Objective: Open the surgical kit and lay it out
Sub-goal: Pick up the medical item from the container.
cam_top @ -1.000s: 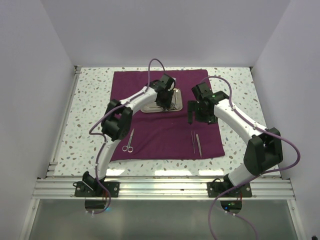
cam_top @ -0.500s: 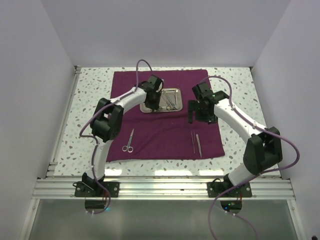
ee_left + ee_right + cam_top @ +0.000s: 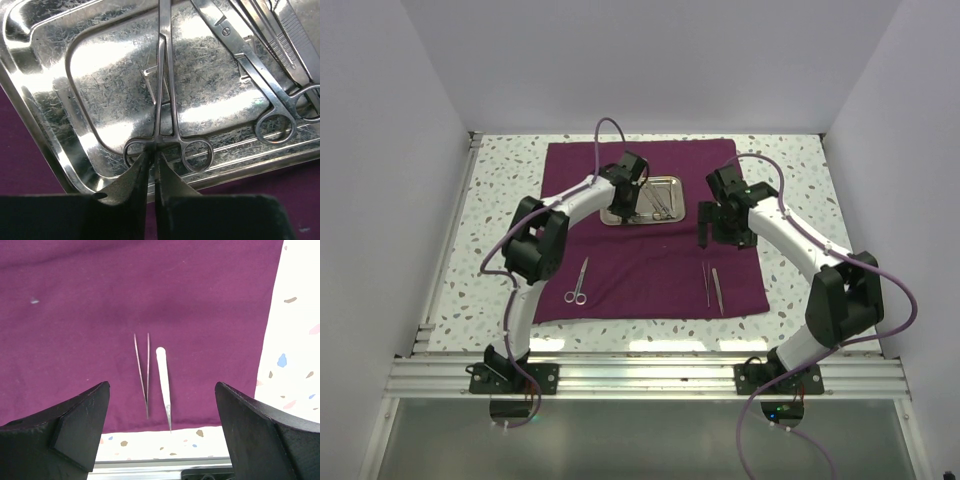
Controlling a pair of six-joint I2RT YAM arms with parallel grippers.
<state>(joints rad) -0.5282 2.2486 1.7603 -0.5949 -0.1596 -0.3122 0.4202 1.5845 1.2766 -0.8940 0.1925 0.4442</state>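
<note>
Instruments are held in the steel tray (image 3: 45,125), and they are shown best by the left wrist view. Ring-handled forceps (image 3: 162,90) are laid down the middle of the frame, rings toward the bottom. A pair of scissors (image 3: 250,70) is laid slanting at the upper right. Further slim instruments (image 3: 295,35) are crowded against the right edge, too cropped to be named.

The left hand (image 3: 152,156) is seen at the bottom centre. Its fingers are drawn to a narrow slit, with the tips set either side of the spot where the forceps' two rings meet. Whether the metal is actually pinched cannot be told.

In the top view the tray is placed on the upper middle of the maroon cloth (image 3: 650,270), which is spread flat on the speckled bench (image 3: 500,200); the tray's contents are only a glint there. That view alone shows smaller scissors (image 3: 578,283) laid on the cloth at its lower left, well apart from the tray.

The right hand (image 3: 161,386) is held wide above the lower right part of the cloth, with nothing between its fingers. Beneath it, two pieces are resolved by the right wrist view: thin tweezers (image 3: 142,372), seen as two fine lines meeting toward the bottom of the frame, and a flat pointed tweezer (image 3: 164,385) just to their right, not touching. From above they are mere thin strokes.
</note>
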